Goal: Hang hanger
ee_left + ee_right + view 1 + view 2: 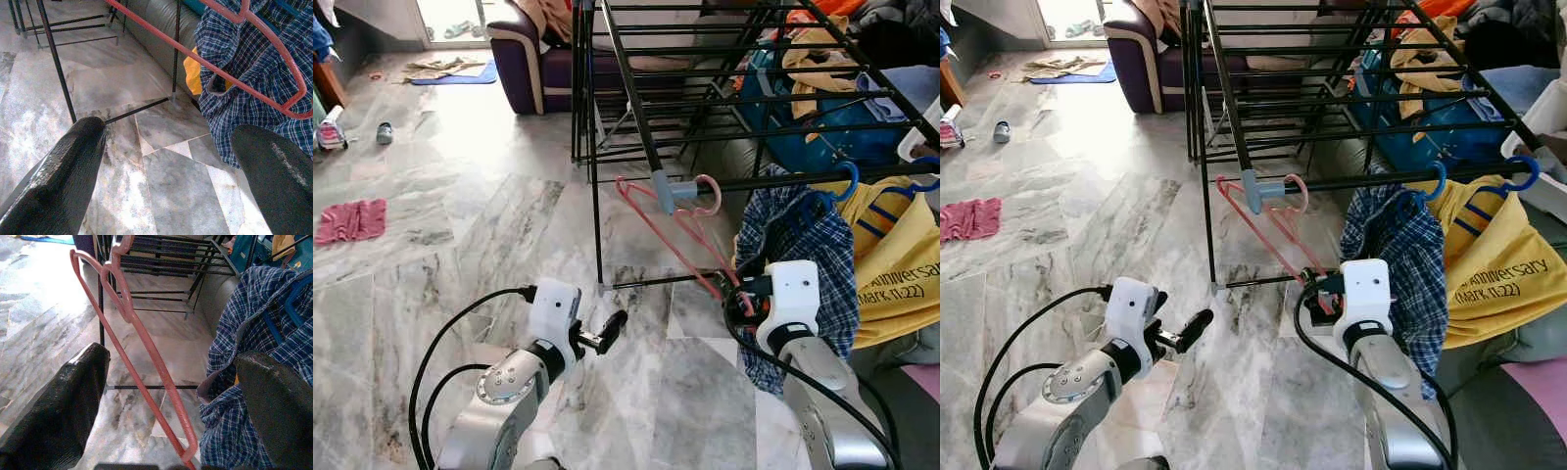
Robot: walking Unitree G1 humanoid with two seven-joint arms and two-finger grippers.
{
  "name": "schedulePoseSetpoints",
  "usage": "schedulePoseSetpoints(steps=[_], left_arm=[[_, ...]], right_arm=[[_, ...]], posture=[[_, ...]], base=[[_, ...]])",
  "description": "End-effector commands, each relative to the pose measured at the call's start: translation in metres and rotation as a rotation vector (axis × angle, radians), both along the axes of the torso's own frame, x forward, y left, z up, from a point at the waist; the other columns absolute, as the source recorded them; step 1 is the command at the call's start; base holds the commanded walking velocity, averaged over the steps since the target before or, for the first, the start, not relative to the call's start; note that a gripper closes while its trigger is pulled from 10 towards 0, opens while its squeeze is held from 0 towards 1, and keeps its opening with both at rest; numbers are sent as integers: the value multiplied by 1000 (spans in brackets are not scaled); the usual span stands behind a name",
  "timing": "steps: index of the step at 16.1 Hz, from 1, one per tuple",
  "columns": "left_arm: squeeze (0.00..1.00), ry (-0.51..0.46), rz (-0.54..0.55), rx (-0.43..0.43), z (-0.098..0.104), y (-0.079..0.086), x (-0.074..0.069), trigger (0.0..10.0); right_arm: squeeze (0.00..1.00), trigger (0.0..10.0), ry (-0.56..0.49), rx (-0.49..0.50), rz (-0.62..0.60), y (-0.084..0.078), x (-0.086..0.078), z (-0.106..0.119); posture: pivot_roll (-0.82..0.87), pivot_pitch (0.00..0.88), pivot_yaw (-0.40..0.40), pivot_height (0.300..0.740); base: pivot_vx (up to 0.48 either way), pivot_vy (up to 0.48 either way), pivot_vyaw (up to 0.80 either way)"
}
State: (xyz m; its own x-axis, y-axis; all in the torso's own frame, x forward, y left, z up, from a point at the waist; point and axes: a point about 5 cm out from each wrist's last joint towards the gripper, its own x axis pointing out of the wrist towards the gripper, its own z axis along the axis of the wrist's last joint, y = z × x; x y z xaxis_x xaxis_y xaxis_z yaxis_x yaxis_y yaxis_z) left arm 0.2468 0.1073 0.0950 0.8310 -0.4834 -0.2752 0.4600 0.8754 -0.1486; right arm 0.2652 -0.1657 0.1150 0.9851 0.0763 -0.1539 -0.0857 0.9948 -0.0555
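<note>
Left pincer (612,331) hovers low over the marble floor (489,225), fingers spread wide and empty. Right pincer (744,294) is wide open too, the pink hanger's (677,220) lower bar running between its fingers, beside the plaid shirt (803,245). Farther back, the hanger's hook rests on the black drying rack's (724,108) front rail.

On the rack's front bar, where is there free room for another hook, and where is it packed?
The front bar is bare between the pink hanger and the checked shirt. Rightward it is crowded: the shirt and the yellow shirt hang side by side on blue hangers.
</note>
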Motion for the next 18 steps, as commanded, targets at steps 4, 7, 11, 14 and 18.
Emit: schedulePoseSetpoints(steps=[4, 7, 11, 14, 18], left_arm=[[0, -15, 38, 11, -1, 2, 2, 10000], [0, -116, 205, 56, 8, 19, 11, 10000], [0, -217, 451, 155, 17, 60, 11, 10000], [0, -251, 528, 228, 18, 72, 2, 10000], [0, -232, 528, 235, 10, 69, -6, 10000]], right_arm=[[1000, 10000, -16, 24, 11, 4, -2, 5], [1000, 10000, -47, 36, 5, 1, -2, 11], [1000, 10000, -87, 27, 44, 1, -10, 15], [0, 10000, -89, -25, 28, -3, -12, 15], [0, 10000, -102, 11, 21, -2, -14, 16]], posture=[[74, 101, -74, 740], [75, 100, -76, 740], [74, 93, -74, 740], [81, 89, -71, 740], [89, 77, -68, 740]], base=[[0, 0, 0], [0, 0, 0], [0, 0, 0], [0, 0, 0], [-62, 0, 0]])
